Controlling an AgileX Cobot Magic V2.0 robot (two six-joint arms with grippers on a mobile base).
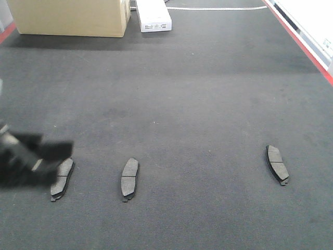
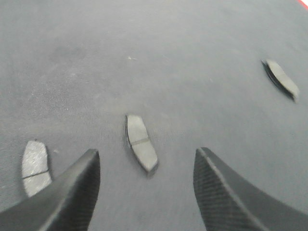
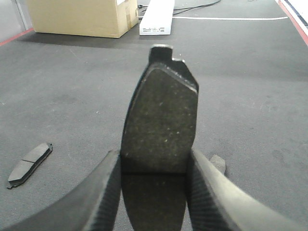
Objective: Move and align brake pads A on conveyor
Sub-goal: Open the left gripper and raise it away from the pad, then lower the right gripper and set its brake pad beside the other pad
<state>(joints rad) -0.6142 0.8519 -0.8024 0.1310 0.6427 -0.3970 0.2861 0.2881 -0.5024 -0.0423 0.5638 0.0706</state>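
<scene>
Front view: conveyor (image 1: pixel 197 104) carries three pads near its near edge: left pad (image 1: pixel 61 179), middle pad (image 1: pixel 129 178), right pad (image 1: pixel 277 164). Left gripper (image 1: pixel 49 159), blurred, overlaps the left pad; box (image 1: pixel 70 16) and white carton (image 1: pixel 153 15) at the far edge.

Left wrist: fingers (image 2: pixel 72 197) spread, holding nothing.

Right wrist: right gripper (image 3: pixel 154 187) fingers (image 3: pixel 103 192) pinch a fourth pad (image 3: pixel 161 125) upright.

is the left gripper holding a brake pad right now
No, in the left wrist view the left gripper is open with nothing between its fingers, and the nearest brake pad lies flat on the conveyor ahead.
</scene>
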